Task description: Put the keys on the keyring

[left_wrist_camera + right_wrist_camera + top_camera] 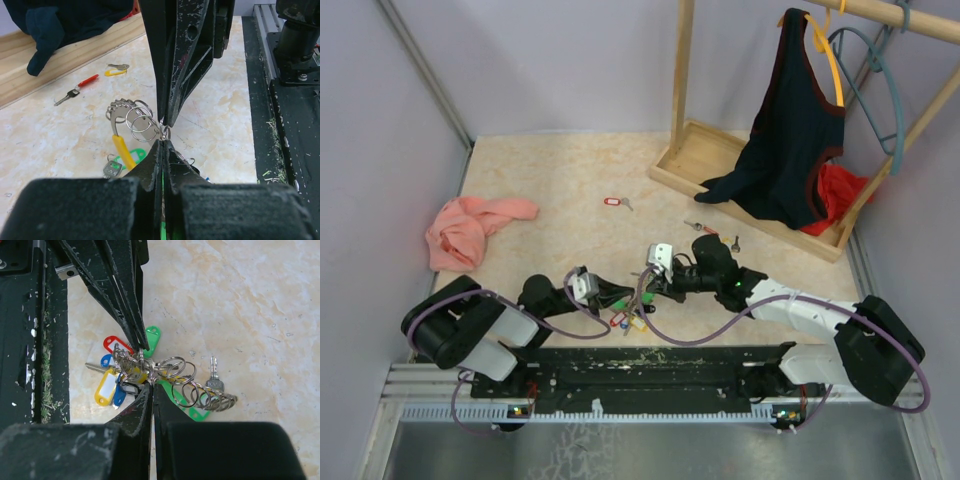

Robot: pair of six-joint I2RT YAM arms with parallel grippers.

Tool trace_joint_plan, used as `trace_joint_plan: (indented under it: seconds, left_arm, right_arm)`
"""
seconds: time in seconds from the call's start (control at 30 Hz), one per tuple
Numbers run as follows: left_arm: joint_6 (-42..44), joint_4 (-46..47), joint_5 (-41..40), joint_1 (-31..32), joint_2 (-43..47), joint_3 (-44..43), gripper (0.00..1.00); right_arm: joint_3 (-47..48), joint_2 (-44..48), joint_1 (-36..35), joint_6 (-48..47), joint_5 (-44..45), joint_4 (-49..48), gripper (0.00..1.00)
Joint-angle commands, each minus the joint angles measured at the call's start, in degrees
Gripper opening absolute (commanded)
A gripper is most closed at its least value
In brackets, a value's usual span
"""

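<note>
Where the two arms meet midway between their bases, the left pincer (163, 144) and the right pincer (151, 387) are each clamped together on the keyring (176, 371), tip to tip. Its bunch of coloured tags lies on the surface (550, 170). Farther out lie a yellow-tagged key (734, 241), a pink cloth (460, 232), a red-headed key (700, 227) and a red-tagged key (612, 202). Beyond stands a wooden rack (690, 165) holding a dark garment (785, 150).

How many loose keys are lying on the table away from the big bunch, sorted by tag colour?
Red-tagged keys: 2
Yellow-tagged key: 1
Total: 3
</note>
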State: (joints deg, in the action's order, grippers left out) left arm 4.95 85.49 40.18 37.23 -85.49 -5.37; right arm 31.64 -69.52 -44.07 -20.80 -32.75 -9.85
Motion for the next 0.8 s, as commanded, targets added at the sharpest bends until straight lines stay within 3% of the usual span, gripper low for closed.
trace_joint_plan:
  seconds: [0.0, 0.13, 0.27, 0.43, 0.6, 0.77]
  left_arm:
    - [0.5, 9.0, 2.7, -0.3, -0.8, 0.8, 0.00]
    - [0.0, 14.1, 3.8, -0.3, -3.5, 1.4, 0.00]
    - [-0.5, 16.4, 2.9, -0.6, -4.3, 2.1, 0.27]
    - [-1.1, 13.1, 1.2, -1.8, -1.4, 1.6, 0.28]
    - [0.1, 3.1, 2.1, -2.0, 2.1, -1.2, 0.28]
    - [-0.6, 1.5, 4.0, -2.0, 1.0, -2.9, 0.28]
  right_arm:
    - [3.3, -0.5, 0.1, 2.0, -0.1, -2.2, 0.00]
    - [3.4, -0.2, 0.1, 2.0, -0.3, -3.6, 0.00]
    - [4.6, 0.3, 0.1, 0.0, 0.3, -2.2, 0.00]
    - [5.7, -0.1, 0.1, -2.5, 0.1, -0.7, 0.00]
    - [7.5, -1.2, 0.1, -3.8, -0.5, 1.2, 0.00]
    - [8.3, -2.0, 0.1, -4.5, -1.6, 1.5, 0.00]
